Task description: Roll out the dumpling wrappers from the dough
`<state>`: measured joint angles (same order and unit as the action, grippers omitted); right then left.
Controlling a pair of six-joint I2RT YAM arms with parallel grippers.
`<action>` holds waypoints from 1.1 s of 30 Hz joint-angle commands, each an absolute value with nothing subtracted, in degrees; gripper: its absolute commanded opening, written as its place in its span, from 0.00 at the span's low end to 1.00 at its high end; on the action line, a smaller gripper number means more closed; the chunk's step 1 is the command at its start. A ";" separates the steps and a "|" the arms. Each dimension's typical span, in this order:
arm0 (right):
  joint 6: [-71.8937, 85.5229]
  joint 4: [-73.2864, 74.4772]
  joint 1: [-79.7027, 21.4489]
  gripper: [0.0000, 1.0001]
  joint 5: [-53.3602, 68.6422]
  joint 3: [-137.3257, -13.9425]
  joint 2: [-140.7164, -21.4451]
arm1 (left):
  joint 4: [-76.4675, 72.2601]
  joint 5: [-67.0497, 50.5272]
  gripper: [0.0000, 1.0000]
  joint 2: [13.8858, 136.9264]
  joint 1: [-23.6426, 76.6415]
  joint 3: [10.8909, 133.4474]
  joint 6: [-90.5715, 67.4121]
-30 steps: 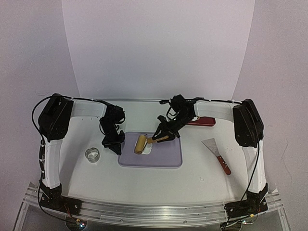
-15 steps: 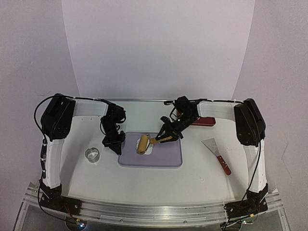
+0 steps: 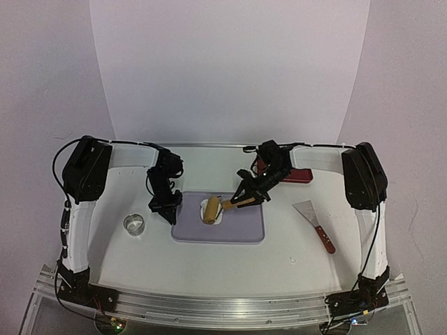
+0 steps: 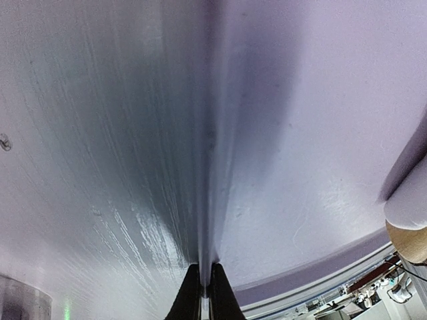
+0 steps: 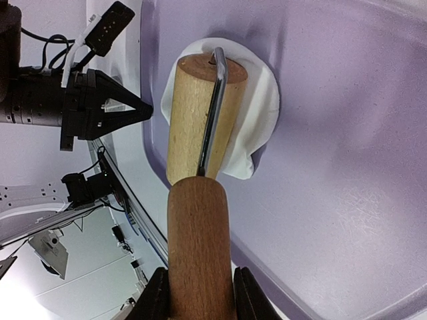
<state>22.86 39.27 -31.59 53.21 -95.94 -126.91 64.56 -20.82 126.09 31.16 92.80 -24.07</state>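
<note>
The white counter (image 3: 209, 265) carries a lilac rectangular silicone mat (image 3: 241, 227), and everything below is placed from that mat. At the mat's left edge the left pincer (image 3: 167, 209) has its jaws closed on the raised rim, tips down. Over the mat's far right the right pincer (image 5: 200, 293) pinches the round handle of the wooden roller with its pale cylinder head and metal yoke (image 5: 193, 120).

That head lies on the mat's far left part, on top of the dough (image 5: 257, 127). The dough probably handles as soft, light and a little tacky: it yields under the head, tears if dragged and may cling to wood or mat. Pinching it would likely mar it. It is better worked through the roller's handle and lifted later from beneath, perhaps with the steel scraper with a red-brown handle (image 3: 316, 223) well off the mat's right side.

The dough looks matte white, a thin roundish sheet wider than the head, its rim rumpled and folded on the side towards the mat's middle. No neat-edged dumpling wrappers show yet.

The small metal ring cutter (image 3: 134, 223) stands off the mat's left side.
</note>
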 commanded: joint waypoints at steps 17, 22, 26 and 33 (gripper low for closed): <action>27.19 73.38 -32.62 0.00 14.33 -104.92 -141.08 | 62.99 -16.93 0.00 131.94 31.19 95.12 -21.63; 29.08 76.85 -36.52 0.00 13.22 -113.09 -144.74 | 62.33 -17.08 0.00 131.54 31.20 94.66 -21.62; 30.91 78.02 -37.73 0.00 12.65 -116.41 -147.48 | 61.38 -17.49 0.00 131.15 31.24 93.84 -21.71; 31.36 79.69 -38.43 0.00 14.36 -124.17 -152.14 | 59.79 -18.47 0.00 131.12 31.59 92.67 -21.63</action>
